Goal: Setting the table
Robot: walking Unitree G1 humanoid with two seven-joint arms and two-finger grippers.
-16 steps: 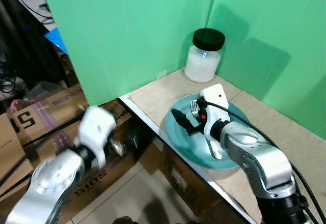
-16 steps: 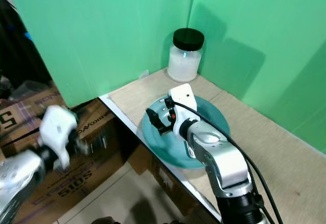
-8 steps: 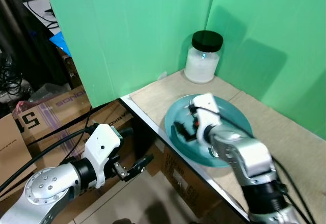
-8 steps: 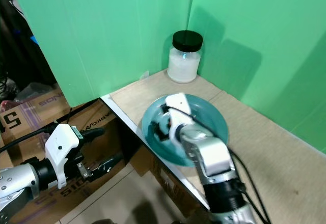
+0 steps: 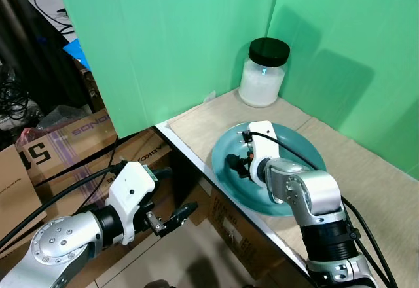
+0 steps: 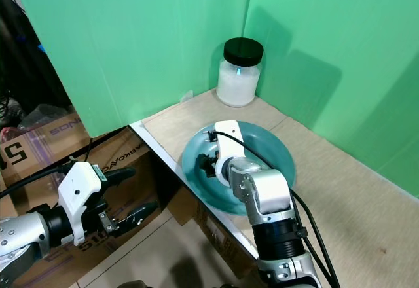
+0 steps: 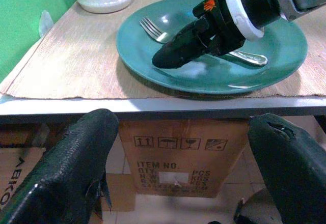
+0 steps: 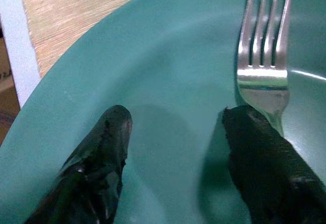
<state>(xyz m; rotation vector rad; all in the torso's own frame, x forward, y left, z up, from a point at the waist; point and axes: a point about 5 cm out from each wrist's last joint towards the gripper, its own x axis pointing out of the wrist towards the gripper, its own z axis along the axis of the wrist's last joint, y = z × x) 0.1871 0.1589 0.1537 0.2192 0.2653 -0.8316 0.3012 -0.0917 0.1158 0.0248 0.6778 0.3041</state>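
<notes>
The teal plate (image 8: 168, 81) spans most of the frame. A silver fork (image 8: 264, 71) lies on it at upper right. The right tool (image 8: 175, 132) has its two black fingers (image 8: 97, 163) spread apart at the bottom, one touching the fork's neck. A woven mat (image 8: 76, 15) shows at upper left.

Right gripper (image 8: 173, 132) angled down low with its silver arm bent at the elbow, black fingers (image 8: 97, 158) spread apart. Left gripper (image 5: 171, 193) held higher off to the robot's left, forearm reaching forward, fingers (image 7: 66, 163) splayed wide too. Nothing clamped in either one.
</notes>
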